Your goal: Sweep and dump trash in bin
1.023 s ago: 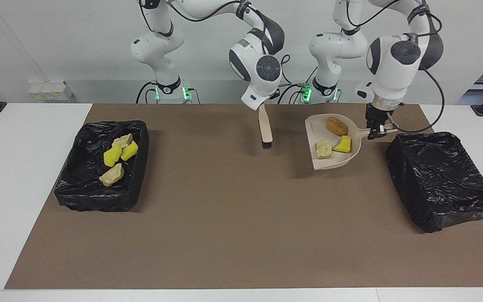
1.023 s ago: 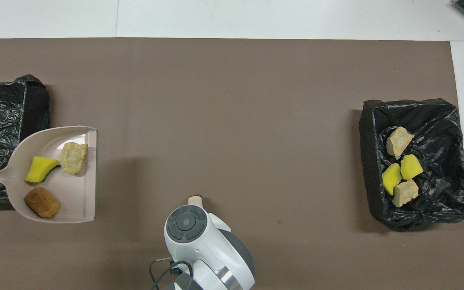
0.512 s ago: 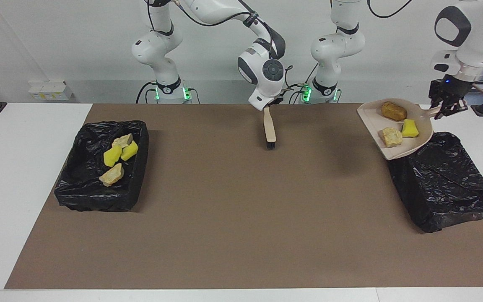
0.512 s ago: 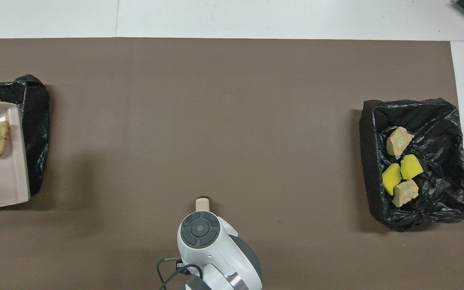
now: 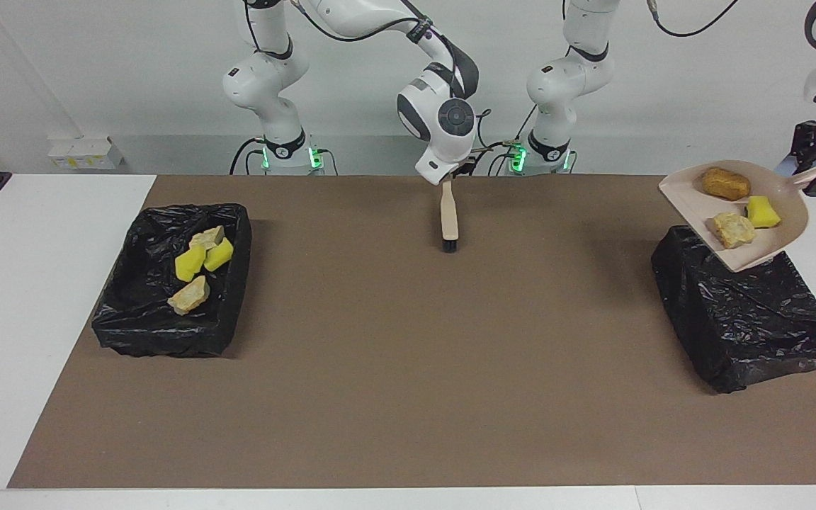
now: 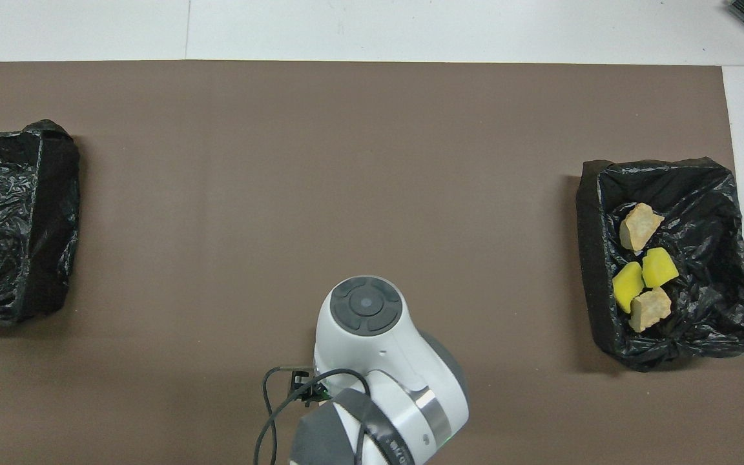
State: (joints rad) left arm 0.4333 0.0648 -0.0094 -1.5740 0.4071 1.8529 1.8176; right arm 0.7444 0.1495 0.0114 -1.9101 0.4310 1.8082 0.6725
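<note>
Over one of two black-lined bins (image 5: 748, 319), left gripper (image 5: 815, 173) grips beige plastic dustpan (image 5: 769, 248) carrying three trash pieces (image 5: 734, 229). Other bin (image 5: 167, 283) holds four pieces (image 5: 190, 263). Right gripper (image 5: 450, 177) holds one beige brush (image 5: 449, 212); jaw state unclear.

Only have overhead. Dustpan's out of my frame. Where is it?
Observer: The dustpan is raised and tilted over the bin at the left arm's end. The left gripper is shut on its handle.
Operator: Load dumped?
Observer: Not yet. Three pieces lie in the pan: a brown lump, a tan lump and a yellow sponge bit.
Operator: Brush? The right arm's wrist covers it for me.
Observer: The brush hangs under the right gripper, handle up, bristles down at the mat.
</note>
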